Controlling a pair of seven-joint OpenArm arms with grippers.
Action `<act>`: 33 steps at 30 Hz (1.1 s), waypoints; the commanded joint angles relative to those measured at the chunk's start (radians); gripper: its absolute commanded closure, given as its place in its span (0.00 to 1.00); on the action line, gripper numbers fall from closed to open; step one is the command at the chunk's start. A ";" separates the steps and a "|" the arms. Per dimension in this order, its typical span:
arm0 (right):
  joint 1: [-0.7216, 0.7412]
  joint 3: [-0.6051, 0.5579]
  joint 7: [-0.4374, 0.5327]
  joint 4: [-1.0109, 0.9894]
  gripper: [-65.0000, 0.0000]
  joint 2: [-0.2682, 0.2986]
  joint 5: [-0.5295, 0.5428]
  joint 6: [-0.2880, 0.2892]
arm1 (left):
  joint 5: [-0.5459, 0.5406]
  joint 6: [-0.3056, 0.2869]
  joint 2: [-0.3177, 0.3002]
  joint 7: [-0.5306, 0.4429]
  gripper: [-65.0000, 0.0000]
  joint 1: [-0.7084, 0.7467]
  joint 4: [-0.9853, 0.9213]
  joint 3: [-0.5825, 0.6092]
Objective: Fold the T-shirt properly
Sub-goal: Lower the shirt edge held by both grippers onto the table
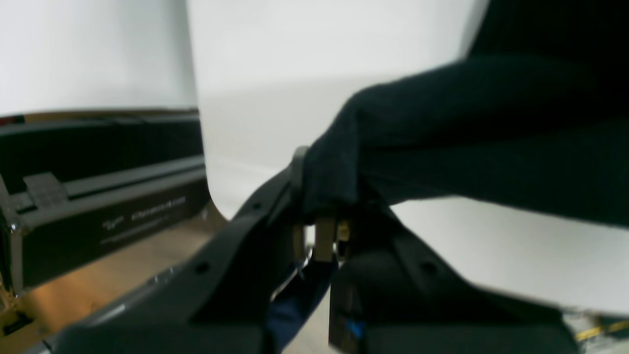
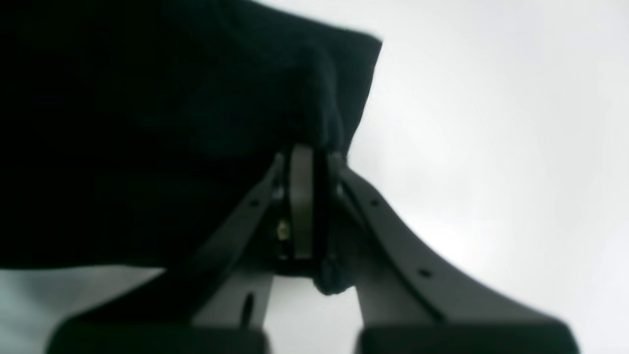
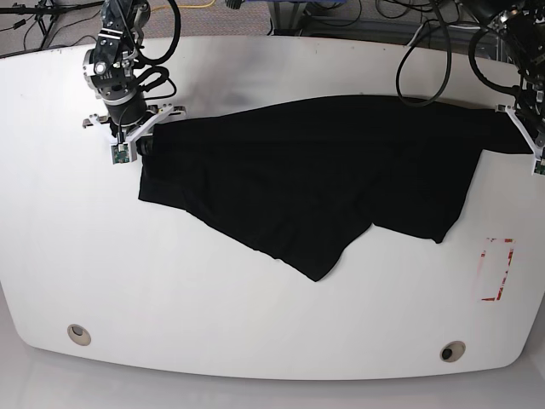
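Overall, you had the T-shirt [image 3: 306, 179] stretched across the far half of the white table [image 3: 255, 324], held at both ends and sagging to a point toward the near edge in the middle. Your left gripper [image 1: 327, 196] was closed tight on a bunched corner of the black fabric, which draped away to the right in the left wrist view. Your right gripper [image 2: 309, 162] was likewise clamped shut on a fold of the cloth, with the shirt hanging dark to the left in the right wrist view. A red rectangle outline [image 3: 497, 269] was marked on the table near your left arm's side, clear of the shirt. A black case [image 1: 98, 196] stood beyond the table edge.
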 commanded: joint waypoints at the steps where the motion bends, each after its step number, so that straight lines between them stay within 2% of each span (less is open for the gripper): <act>1: -0.014 0.004 0.028 0.019 1.00 -0.004 0.004 0.000 | 0.002 0.001 -0.017 -0.040 1.00 0.025 0.015 -0.009; 19: -0.103 0.005 0.028 0.019 1.00 -0.005 0.004 0.000 | 0.004 0.001 -0.022 -0.135 1.00 0.133 0.015 -0.061; 33: -0.132 0.005 0.028 0.004 1.00 -0.024 0.004 0.000 | 0.004 0.001 -0.020 -0.136 1.00 0.166 0.015 -0.062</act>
